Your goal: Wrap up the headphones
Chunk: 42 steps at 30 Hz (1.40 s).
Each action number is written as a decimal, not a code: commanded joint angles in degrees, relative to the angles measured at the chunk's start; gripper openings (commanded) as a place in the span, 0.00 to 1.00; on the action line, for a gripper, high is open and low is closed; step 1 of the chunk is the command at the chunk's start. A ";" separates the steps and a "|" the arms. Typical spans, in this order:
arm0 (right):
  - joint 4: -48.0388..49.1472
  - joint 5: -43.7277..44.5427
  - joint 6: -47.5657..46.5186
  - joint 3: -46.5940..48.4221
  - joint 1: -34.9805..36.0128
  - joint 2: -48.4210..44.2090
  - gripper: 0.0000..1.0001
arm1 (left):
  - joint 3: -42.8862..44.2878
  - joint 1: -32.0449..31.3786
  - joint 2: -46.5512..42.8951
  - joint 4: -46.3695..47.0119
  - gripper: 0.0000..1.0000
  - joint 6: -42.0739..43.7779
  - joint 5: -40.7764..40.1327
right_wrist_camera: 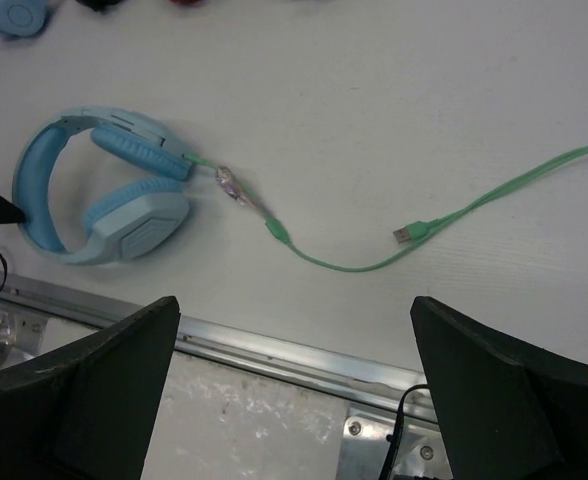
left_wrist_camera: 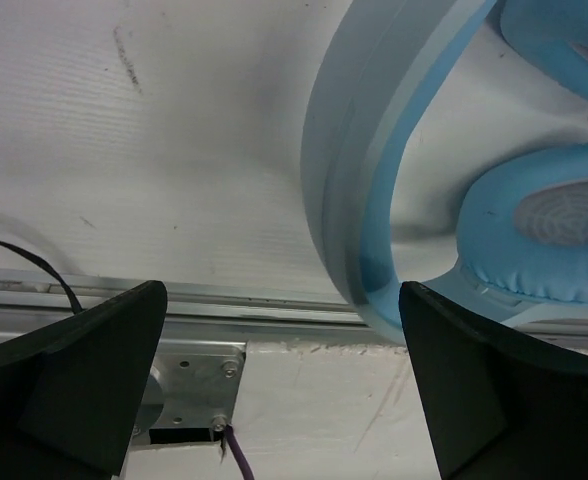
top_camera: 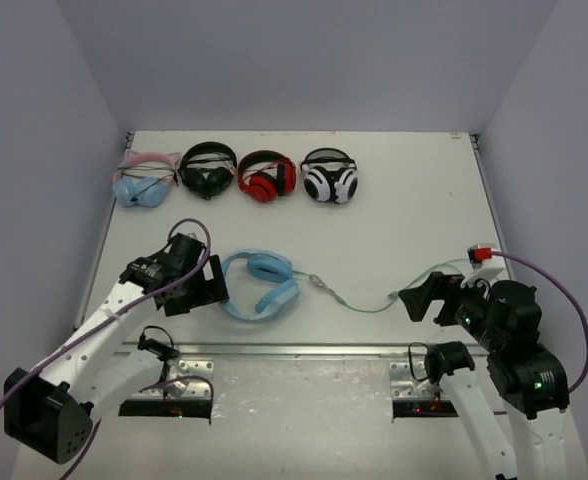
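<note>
**Headphones Flat on Table, Cable Unwrapped, Both Grippers Open**

The light-blue headphones are being supported flat on the white table, near its front edge. The headband is pointing toward the left arm and the padded ear cups toward the table centre. The pale-green cable is lying unwrapped. It is leaving one ear cup, passing through a small inline fitting and running rightward across the table toward the right arm. In the right wrist view, a metal plug is lying beside the cable run.

The left gripper is being held just beside the headband with its fingers spread wide. In the left wrist view the headband curve is lying ahead of the gap, and nothing is being clamped. The right gripper is being held near the cable's right-hand stretch, its fingers likewise spread wide and gripping nothing.

Four other sets are lying in a row along the far edge: a pink cat-ear pair, a black pair, a red pair and a white-and-black pair.
</note>
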 commanded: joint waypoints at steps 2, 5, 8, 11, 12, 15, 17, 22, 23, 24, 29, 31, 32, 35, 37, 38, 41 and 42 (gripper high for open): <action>4.56 -3.37 0.92 -2.18 -0.31 -0.50 0.99 | 5.34 -3.24 8.88 6.66 1.00 -4.83 -2.84; 3.69 -4.08 0.39 -1.83 -0.22 -0.59 0.99 | 7.29 -6.04 11.19 6.31 0.98 -6.32 -7.48; 2.37 -4.08 -1.36 -1.48 -0.23 -1.11 0.99 | 8.43 -7.71 14.78 7.18 0.86 -7.20 -10.64; 2.01 -3.64 -1.72 -1.83 -0.22 -2.17 0.99 | 9.40 -8.95 19.61 8.66 0.69 -7.55 -13.11; 1.93 -3.90 -1.81 -1.92 -0.31 -2.43 0.99 | 8.96 -9.13 20.68 9.29 0.57 -7.55 -13.21; 1.49 -5.92 -2.86 -1.92 -0.22 -3.14 0.99 | 8.08 -9.83 23.67 11.40 0.55 -7.90 -13.64; 1.66 -6.89 -3.04 -2.18 0.13 -4.10 0.99 | 7.64 -10.09 24.73 12.63 0.54 -7.90 -13.82; 2.36 -8.47 -3.48 -2.79 0.21 -4.46 0.99 | 10.27 -11.23 23.17 9.92 0.01 -7.99 -17.23; 3.15 -9.60 -3.56 -3.23 0.21 -4.28 0.99 | 12.11 -11.76 22.28 8.08 0.00 -7.21 -17.77; 3.77 -10.48 -3.48 -3.67 0.21 -4.28 0.99 | 13.34 -12.37 21.23 7.19 0.00 -6.59 -18.30; 20.67 -26.55 1.43 -13.41 0.22 -7.26 0.99 | 21.96 -14.58 13.23 0.07 0.00 -1.85 -21.21; 28.87 -33.85 6.07 -19.80 0.30 -9.81 0.99 | 23.98 -14.58 9.19 -1.16 0.00 0.87 -18.41; 36.48 -34.83 7.32 -21.76 0.30 -10.34 0.99 | 25.99 -14.58 7.96 -1.60 0.00 1.49 -17.35; 45.13 -31.95 8.65 -26.16 0.21 -9.30 0.99 | 29.08 -14.58 4.88 -4.32 0.00 3.25 -13.66; 51.11 -31.14 9.70 -29.93 0.21 -6.40 0.99 | 32.59 -14.58 4.00 -7.56 0.00 3.96 -12.51; 59.06 -32.54 10.40 -31.43 0.30 -4.82 0.99 | 33.73 -14.66 3.73 -8.36 0.00 4.05 -12.33; 70.78 -39.04 11.81 -34.69 0.30 5.01 0.96 | 38.57 -14.66 2.59 -10.57 0.00 4.40 -10.93; 73.44 -40.28 11.90 -35.31 0.56 7.38 0.94 | 39.80 -14.58 2.41 -11.00 0.00 4.49 -10.40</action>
